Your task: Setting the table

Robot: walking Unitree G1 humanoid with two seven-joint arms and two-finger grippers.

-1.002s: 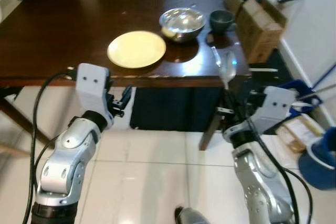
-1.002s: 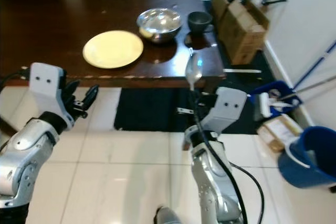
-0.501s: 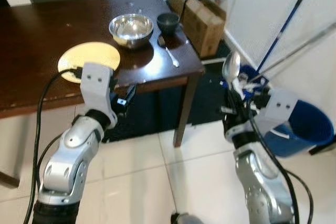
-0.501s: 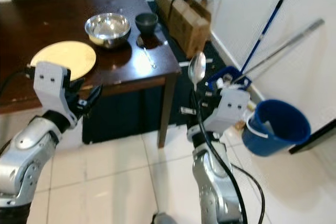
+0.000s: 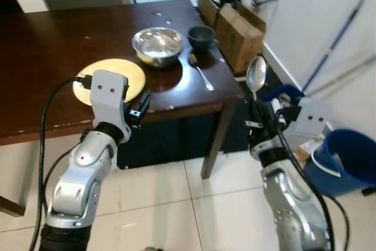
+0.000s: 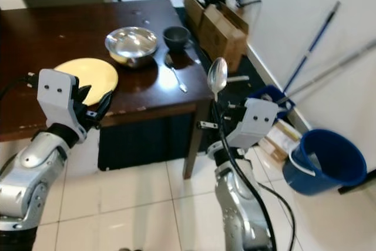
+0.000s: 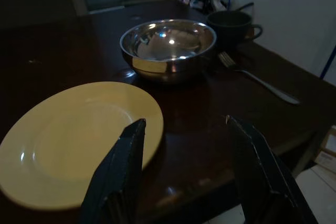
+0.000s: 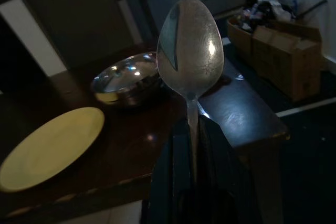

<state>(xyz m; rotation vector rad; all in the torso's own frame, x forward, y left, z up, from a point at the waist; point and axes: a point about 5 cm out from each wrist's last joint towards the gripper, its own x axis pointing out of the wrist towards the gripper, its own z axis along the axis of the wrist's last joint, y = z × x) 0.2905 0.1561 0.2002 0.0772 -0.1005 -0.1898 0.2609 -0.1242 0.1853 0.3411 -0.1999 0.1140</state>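
Swung back toward table since half a second ago | spoon (image 5: 256, 77) upright, clamped in my right gripper (image 5: 257, 123) off table's corner | left gripper (image 7: 184, 171) spread, empty | lay spoon beside fork (image 5: 201, 74), clear of plate (image 5: 110, 79).

From the head we look forward and down across the table (image 5: 53, 33), both eyes sharing it and our arms. Our left wrist camera sits low and close over the yellow plate (image 7: 73, 140); our right wrist camera looks from off the table's corner, sharing that plate and steel bowl (image 8: 126, 82).
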